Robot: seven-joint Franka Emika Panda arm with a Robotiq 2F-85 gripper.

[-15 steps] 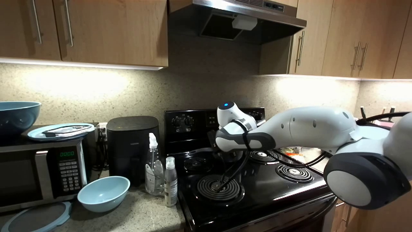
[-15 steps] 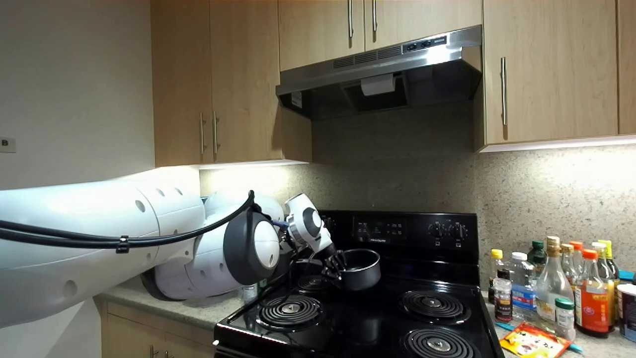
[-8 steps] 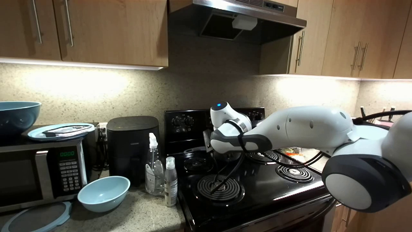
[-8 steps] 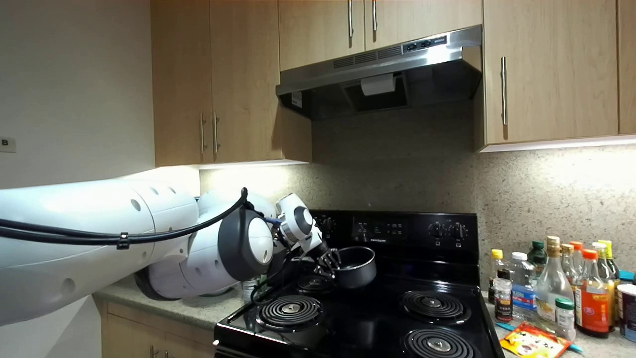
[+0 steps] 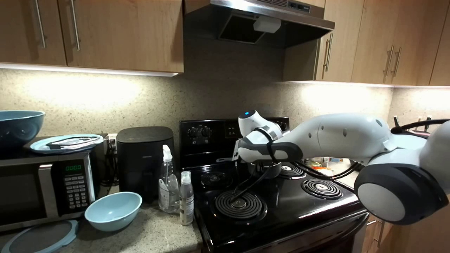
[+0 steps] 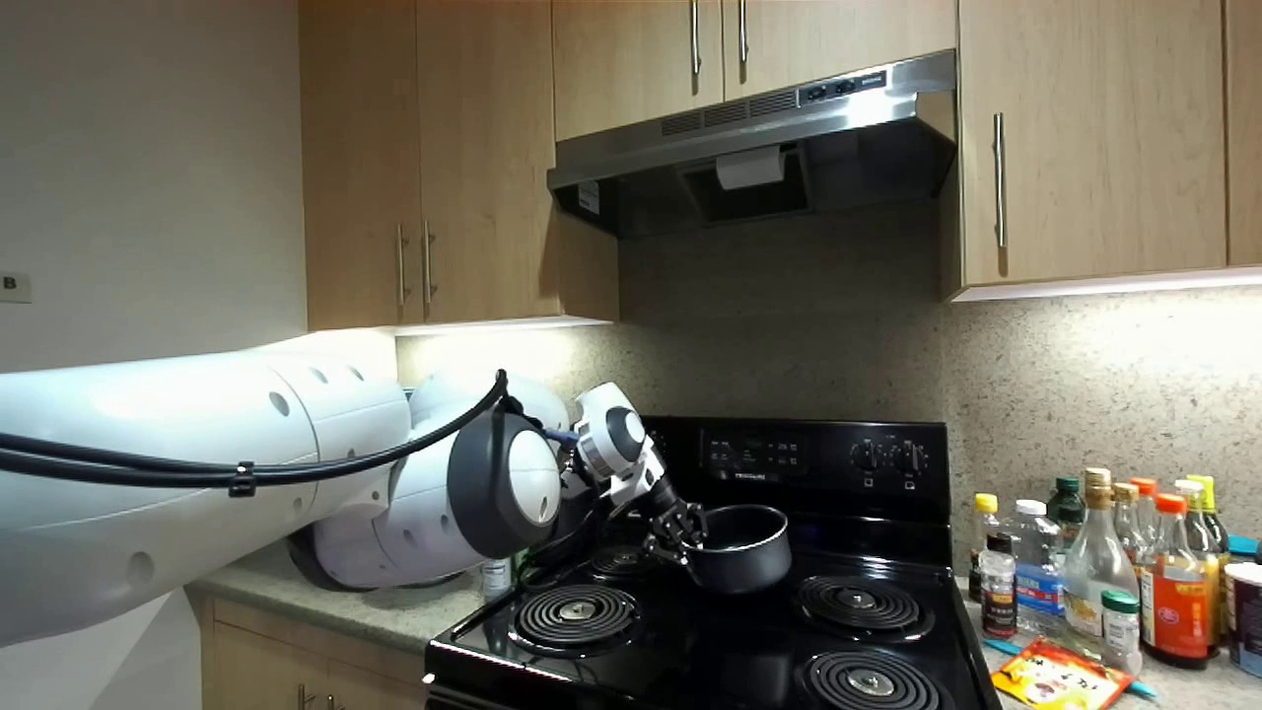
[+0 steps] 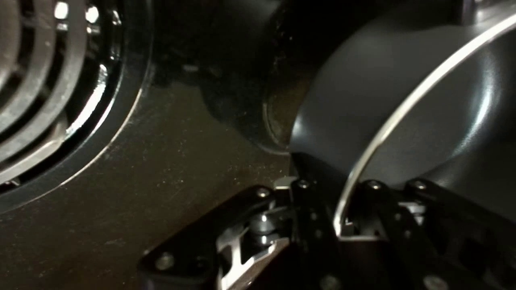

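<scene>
The gripper (image 6: 688, 537) is closed down to a narrow gap on the side wall of a dark pot (image 6: 744, 570), whose rim passes between its fingers in the wrist view. The pot reaches out to the gripper's right in an exterior view; whether its base touches the black cooktop (image 6: 735, 636) cannot be told. Behind the gripper the upright control panel (image 6: 779, 459) bounds the room, and one range hood (image 6: 759, 128) hangs well above. Forward of the gripper, flat cooktop runs between the burners to its front edge. There are four coil burners (image 6: 577, 613): two left of the gripper and two right, in both exterior views. Farther left, the worktop (image 5: 158, 232) carries two upright bottles (image 5: 168, 193), one flat lid (image 5: 45, 236), one light blue bowl (image 5: 111, 214) and one microwave (image 5: 21, 193), with one darker bowl (image 5: 19, 129) on top. Well to the right, crowded sauce bottles (image 6: 1173, 592), too overlapped to count, stand beside one bright packet (image 6: 1060, 678).
</scene>
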